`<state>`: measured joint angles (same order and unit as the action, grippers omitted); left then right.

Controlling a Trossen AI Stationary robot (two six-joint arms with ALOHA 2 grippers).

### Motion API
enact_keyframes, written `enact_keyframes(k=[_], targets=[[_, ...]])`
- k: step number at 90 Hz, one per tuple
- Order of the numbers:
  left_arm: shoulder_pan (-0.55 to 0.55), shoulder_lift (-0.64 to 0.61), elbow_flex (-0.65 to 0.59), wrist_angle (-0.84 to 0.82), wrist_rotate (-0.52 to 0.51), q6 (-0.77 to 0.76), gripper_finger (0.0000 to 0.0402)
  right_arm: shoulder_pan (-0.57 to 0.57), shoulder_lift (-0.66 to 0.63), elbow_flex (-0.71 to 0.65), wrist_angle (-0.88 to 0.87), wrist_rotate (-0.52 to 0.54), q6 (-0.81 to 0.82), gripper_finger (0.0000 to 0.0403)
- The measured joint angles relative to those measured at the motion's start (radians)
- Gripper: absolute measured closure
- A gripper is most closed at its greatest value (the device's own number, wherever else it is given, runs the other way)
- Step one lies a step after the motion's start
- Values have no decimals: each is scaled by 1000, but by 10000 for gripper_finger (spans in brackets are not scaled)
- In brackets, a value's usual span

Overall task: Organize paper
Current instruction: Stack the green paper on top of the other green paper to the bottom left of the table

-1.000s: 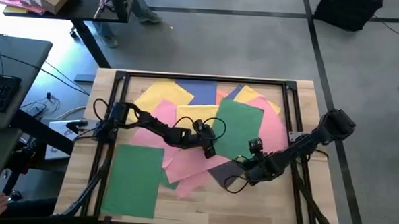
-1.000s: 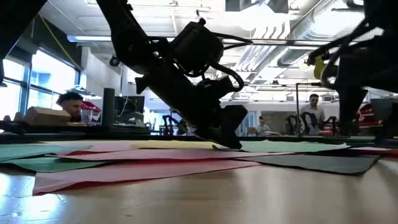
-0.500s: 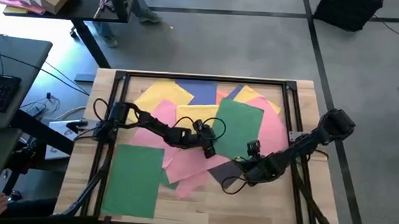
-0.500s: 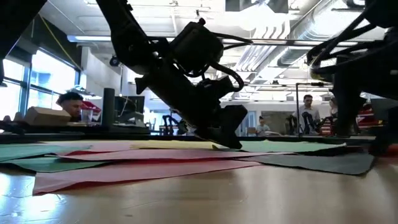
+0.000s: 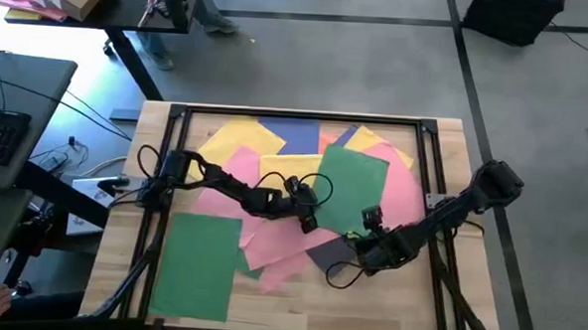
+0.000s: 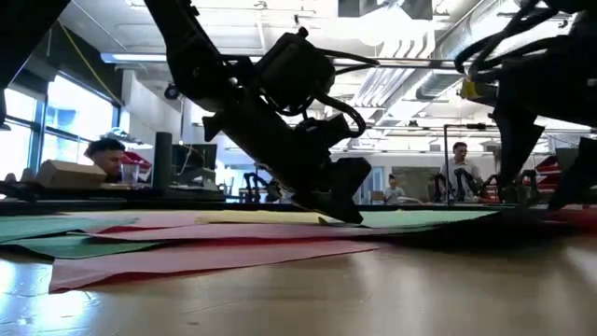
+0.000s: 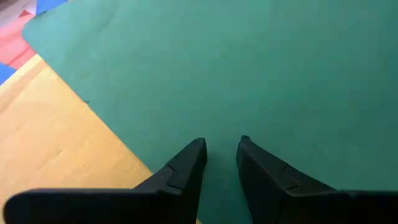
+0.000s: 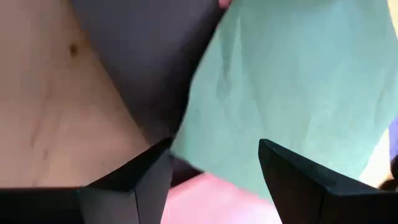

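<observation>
The blue sheet [image 5: 293, 133] is mostly covered by the yellow sheet [image 5: 237, 140] and the green sheet [image 5: 348, 187] beside it; only a strip is seen. The grey sheet [image 5: 328, 250], next to the green sheet, is partly hidden under the right gripper [image 5: 355, 249]. In the right wrist view its far corner is cut off. The people [image 6: 459, 168] behind the paper in the low view are plainly seen. In the left wrist view the green sheet's far side is cut off.

coloured paper [image 5: 273, 179] sheets overlapping flat mid-table, one green sheet [image 5: 197, 263] apart near the front-left
</observation>
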<state>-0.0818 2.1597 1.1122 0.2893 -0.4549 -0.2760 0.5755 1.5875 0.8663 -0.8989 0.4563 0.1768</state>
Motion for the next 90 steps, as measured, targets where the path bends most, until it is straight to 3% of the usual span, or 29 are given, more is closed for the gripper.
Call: enact_keyframes(k=[40,64,75,90], targets=[[0,0,0,0,0,0,316,0,5,3,47,7,27,183],[-5,0,0,0,-4,0,316,0,100,3,50,26,139,188],[-10,0,-1,-1,-5,0,316,0,137,3,46,65,185,222],[-11,0,0,0,1,25,316,0,141,18,35,59,189,308]])
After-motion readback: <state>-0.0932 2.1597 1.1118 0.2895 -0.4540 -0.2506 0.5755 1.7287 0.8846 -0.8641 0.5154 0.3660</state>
